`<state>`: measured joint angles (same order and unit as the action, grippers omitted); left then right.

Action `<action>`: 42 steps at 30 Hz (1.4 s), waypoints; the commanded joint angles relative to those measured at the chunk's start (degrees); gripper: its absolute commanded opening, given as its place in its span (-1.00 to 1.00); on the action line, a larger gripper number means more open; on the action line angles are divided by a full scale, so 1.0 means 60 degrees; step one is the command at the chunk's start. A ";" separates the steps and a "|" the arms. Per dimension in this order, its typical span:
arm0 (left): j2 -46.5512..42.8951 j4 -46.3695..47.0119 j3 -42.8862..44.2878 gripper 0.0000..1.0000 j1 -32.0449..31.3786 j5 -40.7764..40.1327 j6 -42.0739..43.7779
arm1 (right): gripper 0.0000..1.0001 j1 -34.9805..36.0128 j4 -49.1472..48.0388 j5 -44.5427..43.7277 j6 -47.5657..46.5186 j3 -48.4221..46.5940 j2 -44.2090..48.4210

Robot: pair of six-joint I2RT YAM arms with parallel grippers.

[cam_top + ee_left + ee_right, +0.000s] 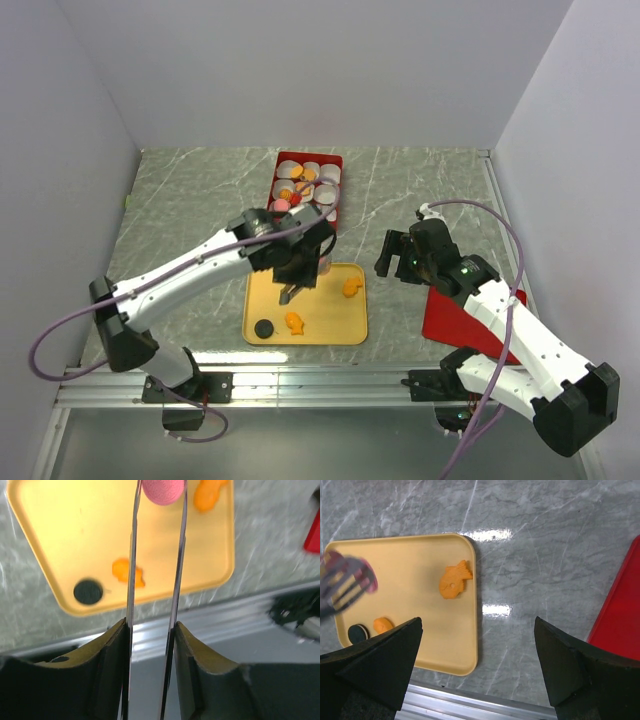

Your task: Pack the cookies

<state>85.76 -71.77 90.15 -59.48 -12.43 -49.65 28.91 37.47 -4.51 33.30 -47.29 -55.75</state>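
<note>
A yellow tray holds a black round cookie, a small orange cookie and an orange fish-shaped cookie. My left gripper hangs over the tray, shut on metal tongs. The tongs pinch a pink round cookie above the tray. The black cookie and the orange one lie below. My right gripper is open and empty, over bare table right of the tray. The fish cookie and the blurred pink cookie show in its view.
A red box with white paper cups, several holding cookies, stands behind the tray. A flat red lid lies at the right under my right arm. A metal rail runs along the near table edge.
</note>
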 commanded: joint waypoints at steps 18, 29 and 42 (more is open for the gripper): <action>0.3856 0.0257 0.5556 -0.16 0.3644 0.0021 0.2957 | 1.00 -0.0057 0.0317 -0.0478 -0.0833 -0.2635 -0.1709; 0.4428 0.0843 0.4751 -0.16 0.3893 -0.0272 0.2796 | 1.00 -0.0320 0.0244 -0.0157 -0.1419 -0.3061 -0.2529; 0.4721 0.1019 0.4135 -0.12 0.3908 -0.0580 0.2884 | 1.00 -0.0540 0.0141 0.0049 -0.1434 -0.3032 -0.2809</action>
<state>114.28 -67.75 114.96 -36.18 -14.46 -33.56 26.50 39.09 -4.43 25.39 -63.11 -72.93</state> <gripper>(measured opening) 0.446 0.996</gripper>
